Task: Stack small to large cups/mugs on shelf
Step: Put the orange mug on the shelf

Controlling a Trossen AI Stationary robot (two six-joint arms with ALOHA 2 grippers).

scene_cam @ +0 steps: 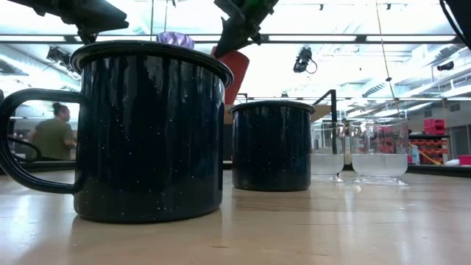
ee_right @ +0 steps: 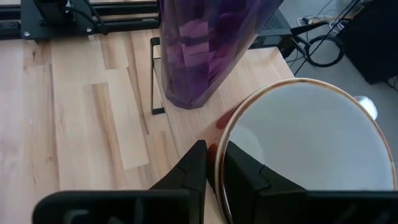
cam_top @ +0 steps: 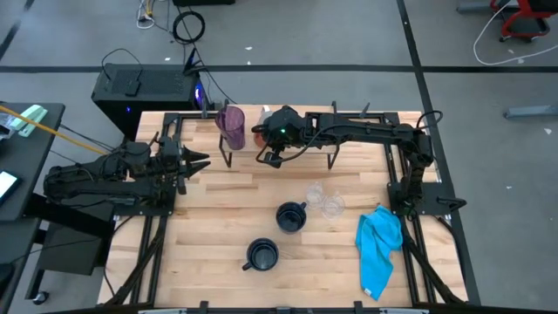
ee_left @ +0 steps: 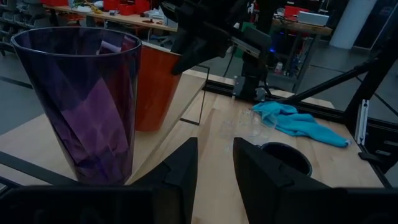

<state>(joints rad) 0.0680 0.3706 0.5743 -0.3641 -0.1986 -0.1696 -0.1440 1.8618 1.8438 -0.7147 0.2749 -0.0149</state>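
Observation:
The purple tumbler [cam_top: 231,126] stands on its base on the light-wood shelf [cam_top: 318,157] at the table's far side. The white-and-orange mug [ee_left: 155,87] is right beside it, and my right gripper [ee_right: 211,168] is shut on it from above. My left gripper [ee_left: 214,165] is open and empty, left of the shelf, pointing right, past the front of the tumbler. Two dark navy mugs [cam_top: 290,216] [cam_top: 261,254] and two small clear glasses [cam_top: 324,201] stand on the tabletop nearer the front. My right gripper holds the mug by its rim [ee_right: 219,146], on the side toward the table's front, with one finger inside and one outside. The fingers come from above, pointing down. The mug is tilted with its base at the shelf board [ee_left: 31,140]; I cannot tell if it rests there.
A bright blue cloth [cam_top: 379,249] lies near the table's right edge. In the low view the near navy mug [scene_cam: 147,132] hides much of the shelf. Black frame rails run along the table's sides. A person [scene_cam: 53,132] is in the room behind.

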